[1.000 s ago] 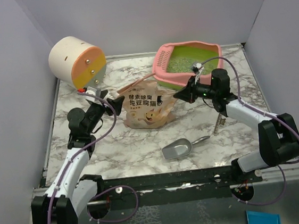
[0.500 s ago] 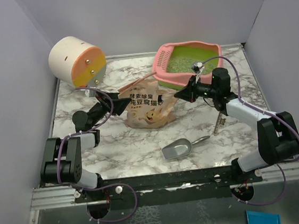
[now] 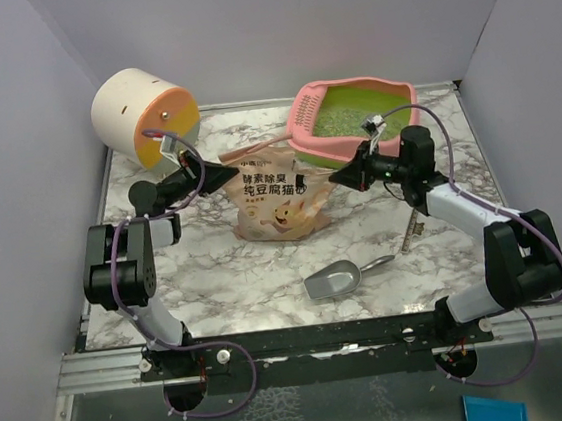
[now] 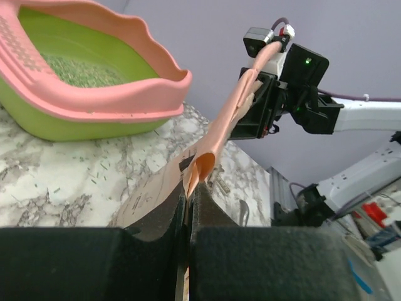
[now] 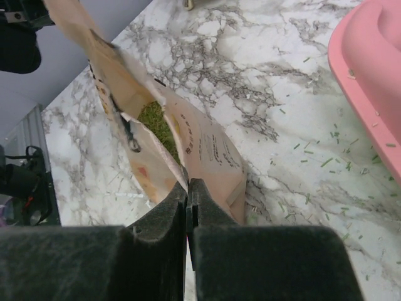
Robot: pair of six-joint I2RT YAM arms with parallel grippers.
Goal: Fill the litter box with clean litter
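Note:
The litter box (image 3: 396, 89) stands at the back right, pink-rimmed with a lime-green basin, and shows in the left wrist view too (image 4: 125, 94). Clean litter (image 3: 337, 122) lies in its basin (image 4: 75, 69). More litter (image 5: 153, 125) shows inside the beige cat-printed bag (image 3: 276, 206), which stands mid-table. My left gripper (image 3: 234, 172) is shut on the bag's upper left edge (image 4: 190, 194). My right gripper (image 3: 332, 176) is shut on the bag's upper right edge (image 5: 187, 185). The bag's top rim (image 4: 225, 119) runs stretched between the two grippers.
A cream-and-orange cylinder (image 3: 146, 119) sits at the back left, close behind my left arm. A grey metal scoop (image 3: 338, 278) lies in front of the bag. A small grey object (image 3: 415, 226) lies under my right forearm. Loose granules (image 5: 326, 160) dot the marble beside the box.
My left arm reached forward to the bag's upper left edge and its gripper went from open to shut on it. The right gripper kept its hold.

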